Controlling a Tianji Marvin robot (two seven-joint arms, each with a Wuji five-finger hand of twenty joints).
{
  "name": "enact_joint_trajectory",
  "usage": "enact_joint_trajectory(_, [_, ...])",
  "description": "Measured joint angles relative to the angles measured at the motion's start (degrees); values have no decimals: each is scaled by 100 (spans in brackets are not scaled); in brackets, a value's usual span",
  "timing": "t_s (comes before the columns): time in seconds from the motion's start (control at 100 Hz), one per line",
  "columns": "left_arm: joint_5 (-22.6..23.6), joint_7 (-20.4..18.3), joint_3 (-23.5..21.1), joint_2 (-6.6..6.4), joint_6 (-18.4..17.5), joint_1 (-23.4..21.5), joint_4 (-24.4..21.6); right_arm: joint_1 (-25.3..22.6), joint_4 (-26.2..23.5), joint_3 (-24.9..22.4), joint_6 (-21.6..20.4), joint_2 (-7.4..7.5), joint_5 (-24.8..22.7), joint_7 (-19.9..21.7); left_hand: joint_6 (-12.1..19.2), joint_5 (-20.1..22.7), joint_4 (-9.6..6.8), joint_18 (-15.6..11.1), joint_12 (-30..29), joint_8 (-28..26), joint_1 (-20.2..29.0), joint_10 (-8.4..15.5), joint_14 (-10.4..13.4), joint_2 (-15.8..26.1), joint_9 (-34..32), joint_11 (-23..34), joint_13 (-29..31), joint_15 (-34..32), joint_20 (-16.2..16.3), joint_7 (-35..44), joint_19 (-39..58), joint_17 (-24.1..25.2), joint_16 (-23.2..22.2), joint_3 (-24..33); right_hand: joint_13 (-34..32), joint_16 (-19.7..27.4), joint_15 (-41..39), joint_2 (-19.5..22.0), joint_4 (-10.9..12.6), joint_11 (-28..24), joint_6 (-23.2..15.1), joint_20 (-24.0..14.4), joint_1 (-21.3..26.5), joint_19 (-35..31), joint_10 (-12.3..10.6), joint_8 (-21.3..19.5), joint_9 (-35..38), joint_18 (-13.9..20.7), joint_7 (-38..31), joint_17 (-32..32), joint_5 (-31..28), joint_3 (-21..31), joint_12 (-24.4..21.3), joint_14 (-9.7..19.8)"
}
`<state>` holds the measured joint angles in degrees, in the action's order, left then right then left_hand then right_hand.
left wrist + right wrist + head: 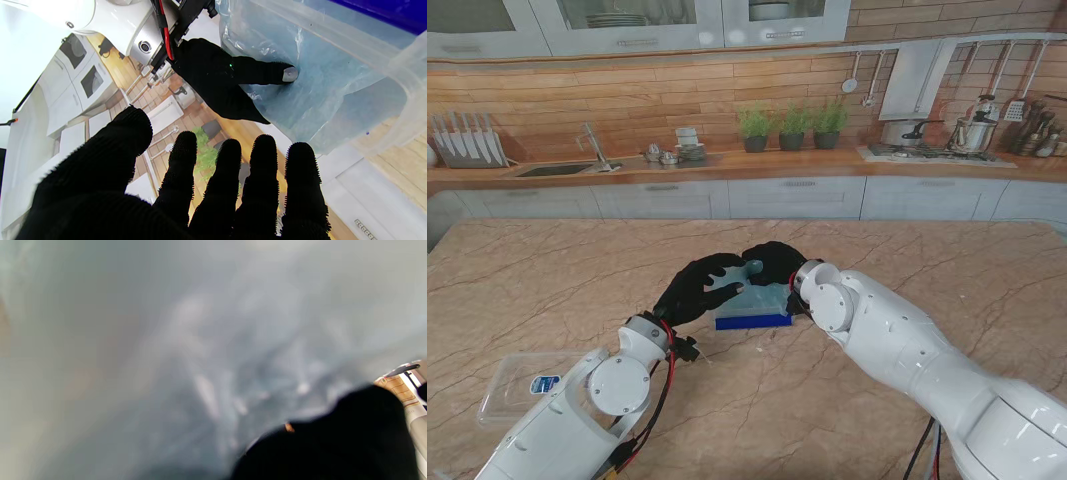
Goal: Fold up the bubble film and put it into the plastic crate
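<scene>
A clear plastic crate (pixel 752 321) with a blue base stands mid-table. Pale blue bubble film (pixel 762 297) lies bunched inside it. My right hand (pixel 774 262) reaches in from the right side. In the left wrist view the right hand (pixel 217 80) has its thumb pressed on the film (pixel 320 86) inside the crate wall (pixel 410 110), with its other fingers hidden behind the film. My left hand (pixel 695 288) hovers at the crate's left rim. Its fingers (pixel 213 186) are spread and hold nothing. The right wrist view is filled by blurred film (pixel 186 350), with glove (pixel 350 440) at one corner.
A clear flat lid (pixel 527 385) with a blue label lies on the marble table (pixel 927 260) beside my left forearm, nearer to me. A kitchen counter with sink, plants and pots runs behind the table's far edge.
</scene>
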<state>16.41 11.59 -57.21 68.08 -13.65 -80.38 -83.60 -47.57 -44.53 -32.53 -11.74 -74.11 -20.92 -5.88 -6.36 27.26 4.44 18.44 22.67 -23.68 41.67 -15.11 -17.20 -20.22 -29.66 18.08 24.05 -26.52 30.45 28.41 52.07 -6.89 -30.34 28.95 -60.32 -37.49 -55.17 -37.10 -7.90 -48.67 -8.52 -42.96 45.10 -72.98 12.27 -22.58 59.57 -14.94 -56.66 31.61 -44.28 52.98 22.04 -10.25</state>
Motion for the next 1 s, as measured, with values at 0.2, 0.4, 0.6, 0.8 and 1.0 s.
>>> enact_joint_trajectory(0.2, [-72, -70, 257, 63, 343, 268, 255, 38, 171, 88, -11, -66, 46, 21, -147, -72, -108, 1, -324, 84, 84, -154, -75, 137, 281, -243, -5, 14, 0, -104, 0, 16, 0, -146, 9, 0, 67, 32, 0, 59, 0, 0, -1, 7, 2, 19, -56, 0, 0, -42, 10, -26, -1, -3])
enact_joint_trajectory(0.4, [-367, -211, 399, 121, 642, 445, 421, 23, 171, 61, -35, -68, 61, 79, -290, -140, -111, -1, -744, 223, 148, -343, -170, 312, 750, -291, -226, 56, -8, -292, 0, 84, 27, -352, 115, 0, 199, 59, 41, 68, 0, 0, -114, 196, 7, 78, -125, 0, 5, -168, 14, -406, -2, -37])
enact_joint_trajectory(0.6, [-458, -368, 519, 139, 816, 583, 559, -110, -208, -97, -33, 81, -54, 126, -441, -140, -111, -4, -923, 493, 238, -531, -240, 321, 1159, -356, -238, -86, -104, -631, 52, 127, 32, -540, 166, 0, 209, 59, 41, 69, 12, 0, -181, 209, 10, 83, -195, 0, 18, -178, 85, -631, -1, -45])
enact_joint_trajectory(0.8, [-565, -450, 594, 165, 992, 681, 633, -182, -442, -210, 41, 202, -146, 274, -536, -280, -112, -21, -925, 581, 288, -535, -284, 379, 1159, -356, -238, -290, -47, -737, 221, 132, -81, -631, 495, 4, 445, 59, 41, 286, 55, 0, -303, 331, 51, 84, -514, -2, 172, -409, 337, -632, -1, -62])
enact_joint_trajectory(1.0, [-568, -594, 618, 163, 1061, 747, 662, -260, -641, -340, 205, 284, -206, 342, -538, -317, -112, -26, -928, 644, 288, -588, -290, 450, 1144, -356, -238, -364, 11, -737, 293, 132, -150, -749, 1017, 14, 879, 59, 41, 620, 66, 0, -669, 712, 78, -110, -1050, -8, 653, -774, 610, -762, -1, -82])
